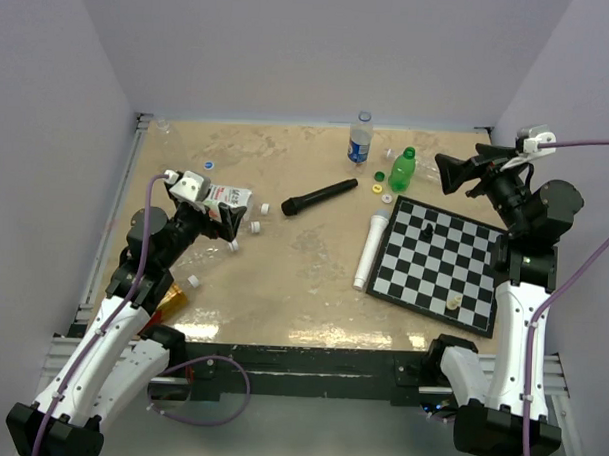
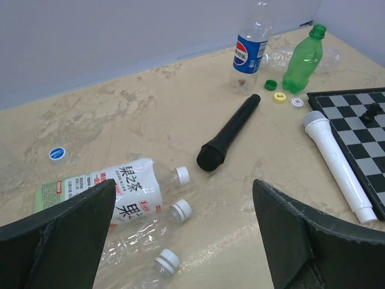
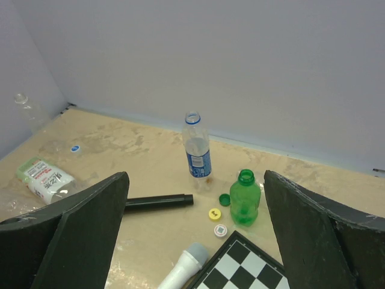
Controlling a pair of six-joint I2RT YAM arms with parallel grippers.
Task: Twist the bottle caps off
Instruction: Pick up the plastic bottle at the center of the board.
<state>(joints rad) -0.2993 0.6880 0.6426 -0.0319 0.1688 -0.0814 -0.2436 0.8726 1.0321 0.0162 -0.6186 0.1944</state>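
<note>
Four capped bottles lie on the bench (image 2: 180, 114) at left: a white-labelled bottle (image 2: 129, 191) printed 果之茶, with a white cap (image 2: 182, 176), two clear bottles (image 2: 144, 232) touching it, and an orange one. An open-necked Pepsi bottle (image 2: 249, 51) stands far back near a green bottle (image 2: 302, 60) and loose caps (image 2: 280, 97). A black microphone (image 2: 228, 132), white microphone (image 2: 337, 162) and chessboard (image 2: 355, 108) lie between. The left gripper (image 2: 183, 198) and right gripper (image 3: 195, 198) have their jaws spread, holding nothing.
</note>
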